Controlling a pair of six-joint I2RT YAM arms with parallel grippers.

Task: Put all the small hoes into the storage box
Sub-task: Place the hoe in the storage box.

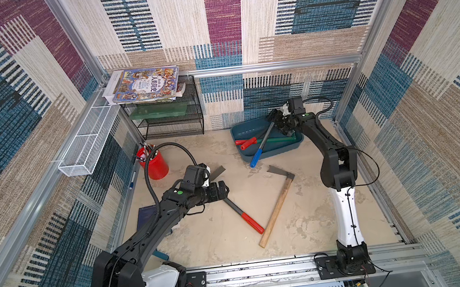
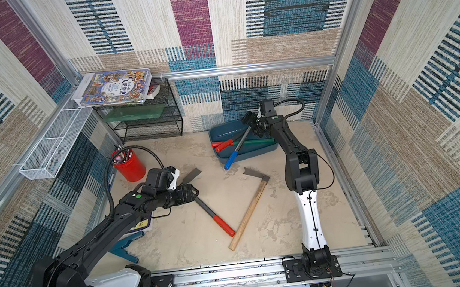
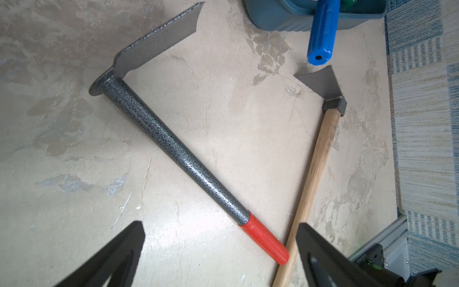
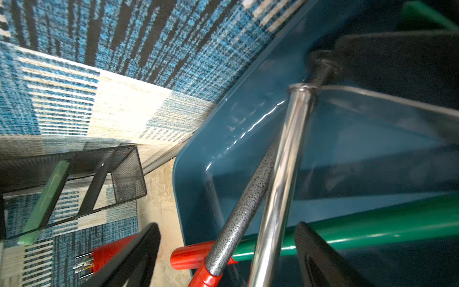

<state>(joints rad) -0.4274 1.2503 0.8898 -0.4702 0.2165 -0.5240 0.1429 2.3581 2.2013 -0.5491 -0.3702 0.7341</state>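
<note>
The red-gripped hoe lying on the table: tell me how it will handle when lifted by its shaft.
The red-gripped hoe looks rigid: its speckled shaft seems to be metal tube. It is probably head-heavy, with the flat blade at one end, so a grip near the red sleeve may let it droop. The round shaft might twist in the jaws.

1. A red cup [image 1: 155, 163] of pens is seen near the left fingers [image 3: 119, 253].
2. A picture book [image 1: 147, 84] is laid on a black mesh rack [image 1: 173, 126], well apart.
3. A white wire basket [image 1: 86, 142] is hung farther off.
</note>
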